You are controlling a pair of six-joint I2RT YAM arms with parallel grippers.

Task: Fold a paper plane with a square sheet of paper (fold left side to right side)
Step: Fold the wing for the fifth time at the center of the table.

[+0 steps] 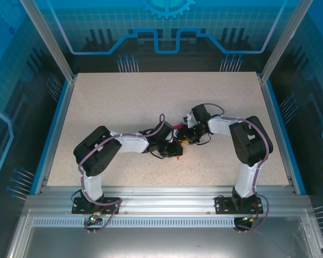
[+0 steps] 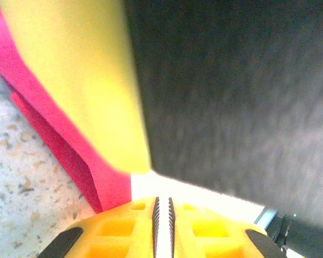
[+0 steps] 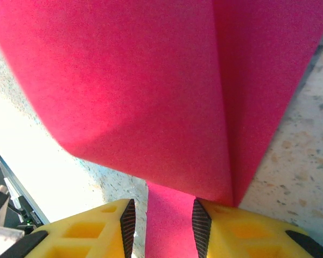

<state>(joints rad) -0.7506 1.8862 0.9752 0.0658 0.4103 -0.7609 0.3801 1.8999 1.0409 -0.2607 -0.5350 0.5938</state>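
The speckled beige table (image 1: 124,102) occupies the centre of the overhead view, inside a blue-panelled enclosure (image 1: 167,32). The left arm (image 1: 97,153) and right arm (image 1: 250,142) both reach inward and meet near the table's middle. The magenta-pink paper (image 3: 140,91) lies there on the table, almost wholly covered by the two wrists from above, with a small pink sliver (image 1: 177,127) showing between them. In the right wrist view the paper is folded: a raised crease runs from the upper edge down toward the fingers, and a narrow strip of it passes into the gap of the right gripper (image 3: 164,220). Its jaws stand partly spread; one dark ribbed pad (image 3: 200,223) touches the strip's edge, while a thin line of table shows beside the other pad. In the left wrist view the paper (image 2: 70,145) rises in layers just left of the left gripper (image 2: 162,215), whose jaws are pressed together to a thin slit. Whether paper sits in that slit cannot be told.
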